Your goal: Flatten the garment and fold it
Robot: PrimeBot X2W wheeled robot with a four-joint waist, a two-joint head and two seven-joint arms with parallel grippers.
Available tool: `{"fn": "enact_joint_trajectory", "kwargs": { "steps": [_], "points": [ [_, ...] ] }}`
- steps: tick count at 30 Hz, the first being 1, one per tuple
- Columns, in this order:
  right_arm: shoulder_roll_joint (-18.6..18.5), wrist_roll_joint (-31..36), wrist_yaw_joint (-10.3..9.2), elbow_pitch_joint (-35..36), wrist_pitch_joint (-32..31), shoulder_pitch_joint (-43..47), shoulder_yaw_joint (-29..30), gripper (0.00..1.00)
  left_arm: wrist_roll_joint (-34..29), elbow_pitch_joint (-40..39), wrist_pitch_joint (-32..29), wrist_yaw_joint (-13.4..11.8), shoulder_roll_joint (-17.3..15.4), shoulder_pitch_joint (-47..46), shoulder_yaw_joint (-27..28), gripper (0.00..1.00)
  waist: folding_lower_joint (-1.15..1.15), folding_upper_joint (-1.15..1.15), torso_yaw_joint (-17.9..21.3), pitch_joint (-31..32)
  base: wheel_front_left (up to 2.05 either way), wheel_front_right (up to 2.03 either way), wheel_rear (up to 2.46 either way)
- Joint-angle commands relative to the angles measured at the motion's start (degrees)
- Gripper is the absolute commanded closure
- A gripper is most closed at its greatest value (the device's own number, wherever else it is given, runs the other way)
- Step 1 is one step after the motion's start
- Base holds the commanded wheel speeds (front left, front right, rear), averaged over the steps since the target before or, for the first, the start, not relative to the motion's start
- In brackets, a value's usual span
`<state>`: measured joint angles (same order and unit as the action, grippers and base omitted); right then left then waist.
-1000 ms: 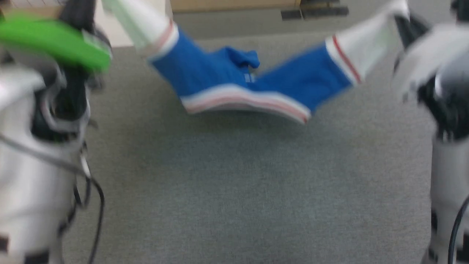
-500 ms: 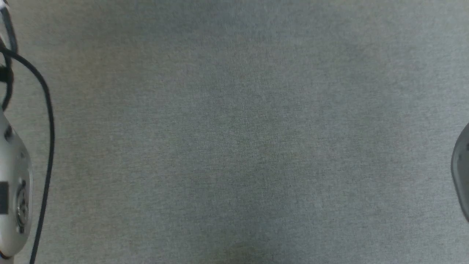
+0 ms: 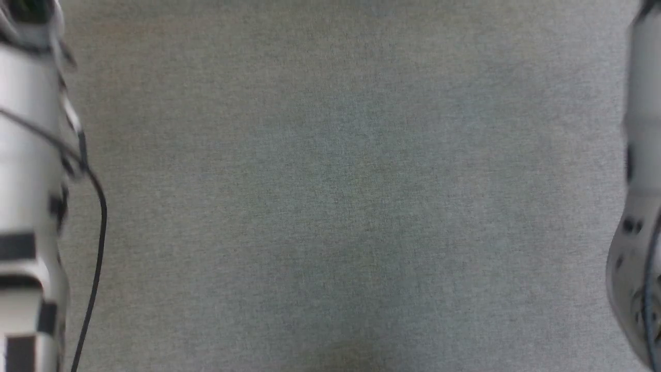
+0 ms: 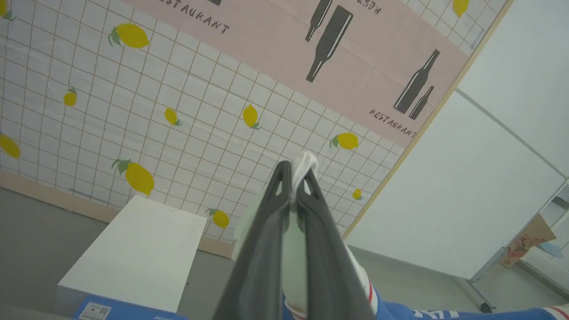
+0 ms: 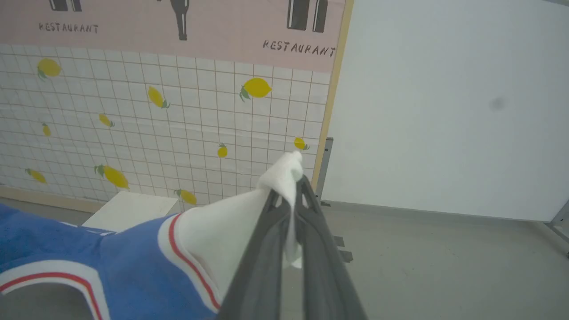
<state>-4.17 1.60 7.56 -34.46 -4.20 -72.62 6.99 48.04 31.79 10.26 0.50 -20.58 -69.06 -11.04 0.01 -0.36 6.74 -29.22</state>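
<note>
Grey cloth covers the table top in the head view.
- Left forearm (image 3: 26, 155): pale and blurred, at that view's left edge, with a black cable (image 3: 98, 232) hanging beside it.
- Right forearm (image 3: 640, 181): pale and blurred, at the right edge.
- Wall covering (image 4: 186, 115): white tile print with scattered yellow lemons. A pink band (image 4: 275, 40) above it carries dark bottle shapes and the word RESTAURANT. A plain white panel (image 5: 444, 111) adjoins it.
- White box (image 4: 133, 249): on the floor near the foot of the lemon wall.
- Left gripper (image 4: 293, 178): clenched on a white end of the garment (image 4: 306, 162). A tuft of cloth pokes past the fingertips, and blue fabric runs along the bottom edge of the left wrist view.
- Right gripper (image 5: 290, 191): clenched on the other white end panel. A thin red stripe follows it, then blue cloth spreads toward the lower left of the right wrist view.
- Garment: held by one white end in each gripper. Whether its middle touches the table cannot be told.
</note>
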Motion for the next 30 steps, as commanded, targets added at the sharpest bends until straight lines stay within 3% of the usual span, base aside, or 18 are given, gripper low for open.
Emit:
{"fn": "enact_joint_trajectory", "kwargs": {
  "steps": [1,9,13,19,30],
  "points": [
    [-0.49,-1.49,-0.08,-0.58,-0.69,3.01,-0.92,1.0,-0.45,0.47,-0.56,0.6,-0.83,3.57,-0.8,1.0,-0.01,0.36,-0.15,1.72,0.0,0.0,0.0],
    [-4.12,-9.83,-0.08,3.55,-9.18,23.85,-4.48,1.0,-1.09,-1.91,-4.48,0.4,-2.53,25.6,-5.39,1.0,-0.01,0.36,-1.73,9.62,0.0,0.0,0.0],
    [-4.92,-13.26,-0.08,12.61,-14.94,41.56,-1.67,1.0,1.67,-6.5,-5.81,-2.13,-1.62,41.13,-5.73,1.0,-0.01,0.36,-3.0,14.46,0.0,0.0,0.0],
    [-1.96,-14.08,-0.08,24.9,-21.74,60.52,3.95,1.0,5.23,-13.47,-8.84,-5.3,-1.82,57.6,-5.81,1.0,-0.01,0.36,-3.45,19.34,0.0,0.0,0.0],
    [1.16,-12.26,-0.08,38.97,-32.27,80.06,12.54,1.0,8.66,-25.47,-14.88,-13.23,-5.48,76.39,-4.59,1.0,-0.01,0.36,-4.54,24.18,0.0,0.0,0.0]
  ]
}}
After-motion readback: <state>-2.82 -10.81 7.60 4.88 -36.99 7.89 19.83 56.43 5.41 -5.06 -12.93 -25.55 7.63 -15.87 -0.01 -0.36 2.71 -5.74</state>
